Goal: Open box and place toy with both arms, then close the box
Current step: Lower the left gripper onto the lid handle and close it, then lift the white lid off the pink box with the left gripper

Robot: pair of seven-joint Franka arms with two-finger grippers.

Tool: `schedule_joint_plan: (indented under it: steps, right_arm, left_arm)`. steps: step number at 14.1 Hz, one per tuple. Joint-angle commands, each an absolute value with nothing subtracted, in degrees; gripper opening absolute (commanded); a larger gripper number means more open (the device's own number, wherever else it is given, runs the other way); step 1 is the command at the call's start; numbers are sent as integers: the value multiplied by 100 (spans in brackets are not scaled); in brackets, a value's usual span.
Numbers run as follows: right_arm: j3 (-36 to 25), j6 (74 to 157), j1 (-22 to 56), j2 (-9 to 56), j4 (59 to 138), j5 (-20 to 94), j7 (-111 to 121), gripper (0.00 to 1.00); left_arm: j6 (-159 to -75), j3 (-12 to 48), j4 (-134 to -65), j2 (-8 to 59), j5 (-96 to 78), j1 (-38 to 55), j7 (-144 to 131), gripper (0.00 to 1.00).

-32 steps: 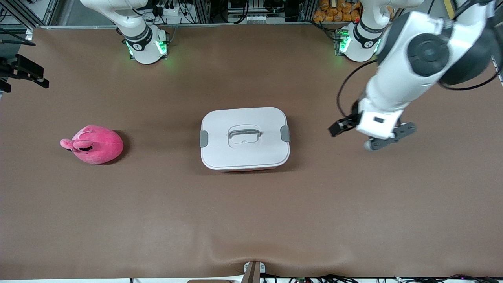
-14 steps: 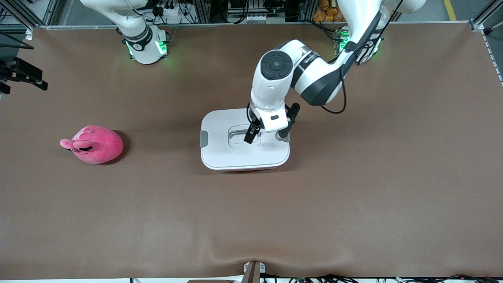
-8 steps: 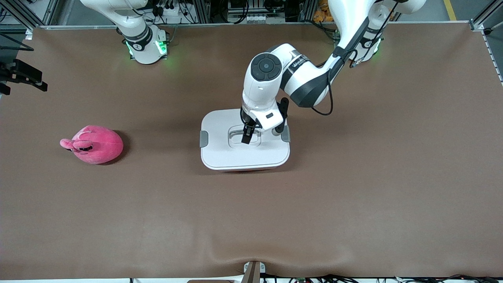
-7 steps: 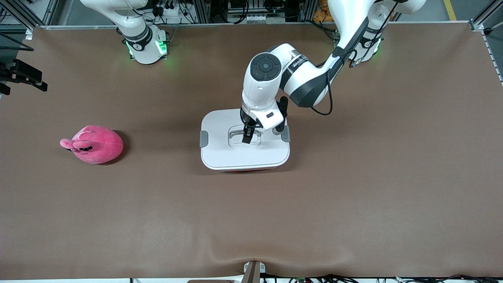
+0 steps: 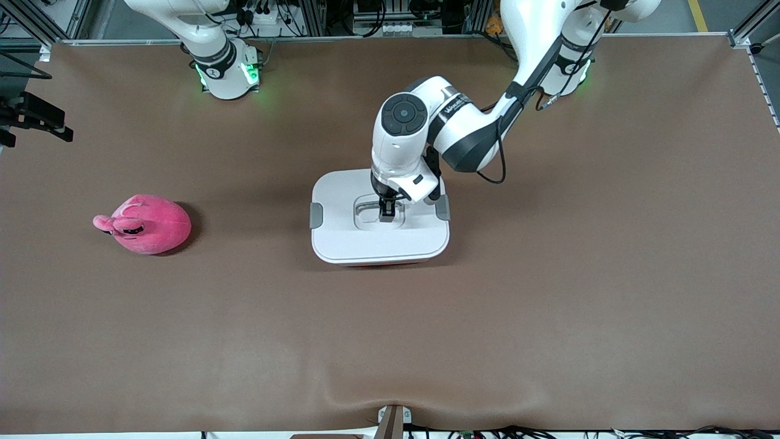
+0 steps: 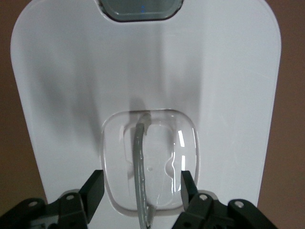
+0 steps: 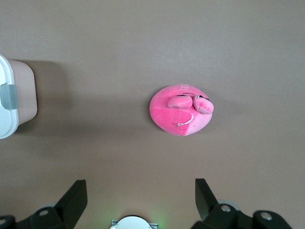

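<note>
I have the left gripper (image 6: 140, 188) down on the box (image 5: 379, 244), its two fingers (image 6: 93, 193) straddling the grey handle (image 6: 140, 162) in the recess of the white lid (image 6: 143, 71). They stand partly apart with the handle between them and a gap showing on each side, so I don't read this as a grip yet.

The right gripper (image 7: 140, 200) waits up in the air with its fingers spread wide and nothing in them; the toy (image 7: 181, 109) lies on the counter (image 5: 548, 305) below and ahead of it, well apart from the box, which shows only at the edge of that wrist view.

As I judge it, the task has barely begun. The lid sits flat on the box with a grey side clip (image 5: 316, 215) at each end, and the toy is untouched. Still left: pinch the handle, lift the lid off, pick up the toy and place it inside, then set the lid back on.
</note>
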State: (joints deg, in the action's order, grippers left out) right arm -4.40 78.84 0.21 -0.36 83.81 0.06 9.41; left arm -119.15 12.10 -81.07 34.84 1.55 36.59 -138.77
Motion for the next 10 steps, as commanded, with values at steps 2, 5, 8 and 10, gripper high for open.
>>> schedule_joint_plan:
  steps: [2,5,8,10]
  right_arm:
    - [-387,7840,-70,35,8271,-9,923,100]
    - [-387,7840,-79,35,8271,-9,923,100]
    - [-387,7840,-70,35,8271,-9,923,100]
    - [-387,7840,-79,35,8271,-9,923,100]
  left_arm:
    - [-11997,1143,-7954,3621,395,3805,-14150,60]
    - [-11997,1151,-7954,3647,448,3832,-14142,38]
    - [-11997,1151,-7954,3647,439,3832,-14098,18]
    - [-11997,1151,-7945,3639,448,3832,-14080,10]
